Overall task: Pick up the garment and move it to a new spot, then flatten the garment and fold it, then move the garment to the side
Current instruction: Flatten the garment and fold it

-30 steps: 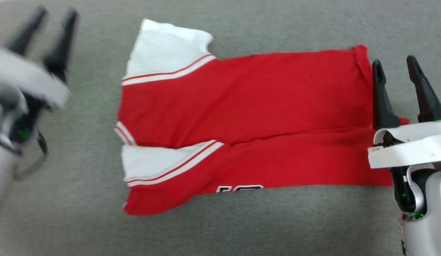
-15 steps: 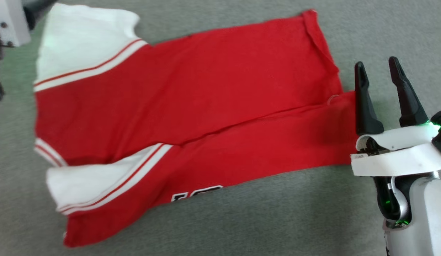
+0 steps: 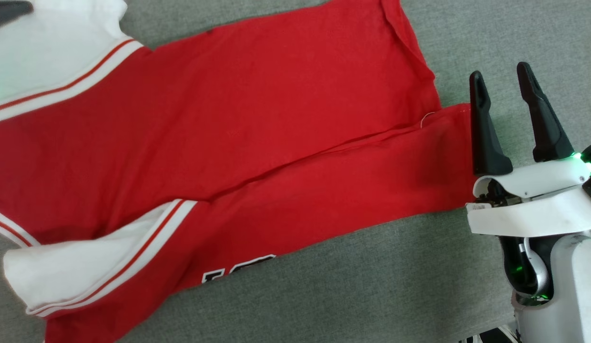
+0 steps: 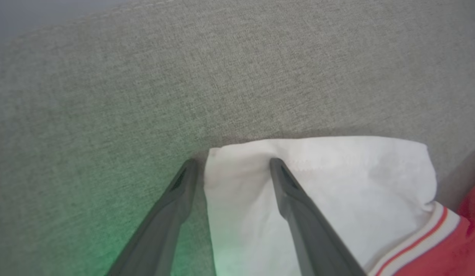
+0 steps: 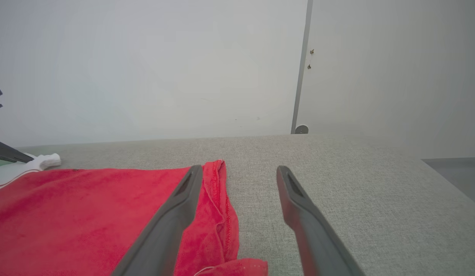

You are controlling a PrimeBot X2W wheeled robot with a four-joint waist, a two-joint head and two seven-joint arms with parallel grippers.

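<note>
- Head view: the garment (image 3: 276, 119) lies spread on the grey fabric-covered worktop (image 3: 348, 295). Its white sleeves are at the left and its red hem at the right, and a fold line runs along its length. A strip of black-and-white lettering (image 3: 238, 269) peeks out at the near edge. The right gripper (image 3: 499, 70) stands just beside the hem's near right corner, its fingers spread wide with nothing between them.
- Left wrist view: the left gripper (image 4: 233, 161) has its fingers wide apart, astride the corner of a white sleeve (image 4: 337, 184). One finger is over bare grey cloth and the other over the sleeve. Nothing is pinched; whether the tips touch, I cannot tell.
- Right wrist view: the right gripper (image 5: 239, 168) is wide open and empty. One finger is over the red hem (image 5: 218, 214) and the other over bare worktop, with a pale wall (image 5: 145, 76) beyond the far edge.
</note>
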